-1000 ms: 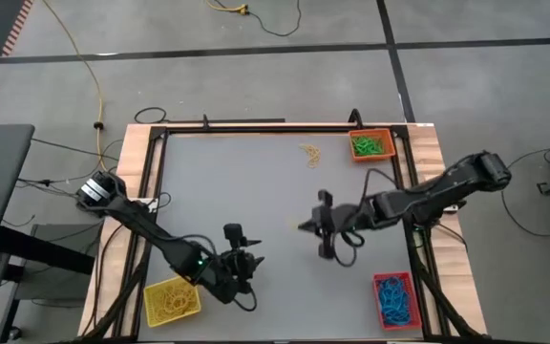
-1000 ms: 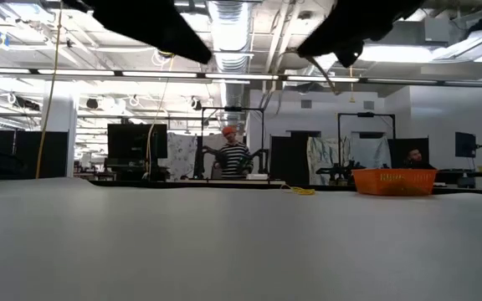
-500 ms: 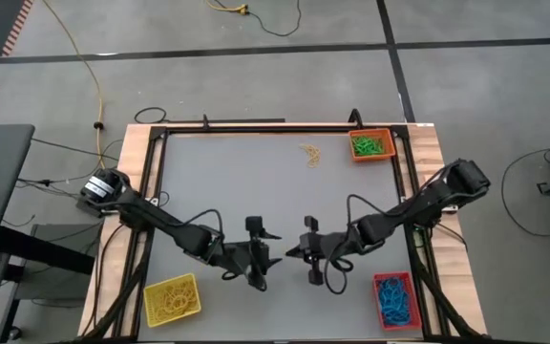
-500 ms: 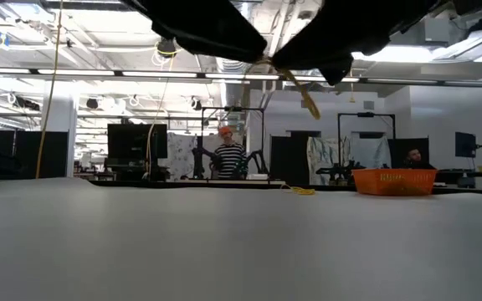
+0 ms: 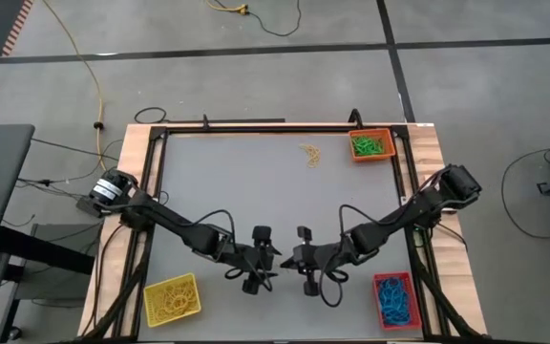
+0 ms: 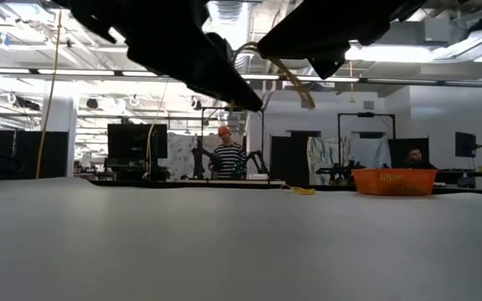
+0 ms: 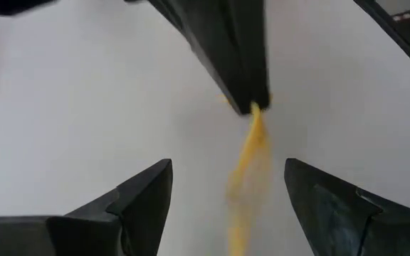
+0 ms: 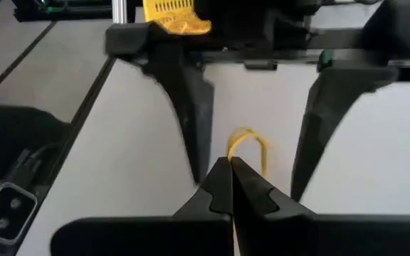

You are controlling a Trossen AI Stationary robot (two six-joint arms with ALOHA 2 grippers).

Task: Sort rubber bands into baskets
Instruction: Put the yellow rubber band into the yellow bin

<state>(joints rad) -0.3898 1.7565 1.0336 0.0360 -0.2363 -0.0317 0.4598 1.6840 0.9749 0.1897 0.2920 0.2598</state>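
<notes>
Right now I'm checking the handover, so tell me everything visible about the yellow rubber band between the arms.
The yellow rubber band is a thin, flexible loop, pinched at one end by the shut right pincer and held above the table. Its free end sticks out between the fingers of the open left pincer, which do not visibly touch it.

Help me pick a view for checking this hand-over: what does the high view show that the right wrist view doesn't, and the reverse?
Only the high view shows the red basket of blue bands, the orange basket of green ones, and the loose bands near the table's far edge. Only the right wrist view shows the right pincer shut on a yellow rubber band, whose loop sits between the left pincer's spread fingers. Both show the two pincers meeting tip to tip and the yellow basket.
</notes>
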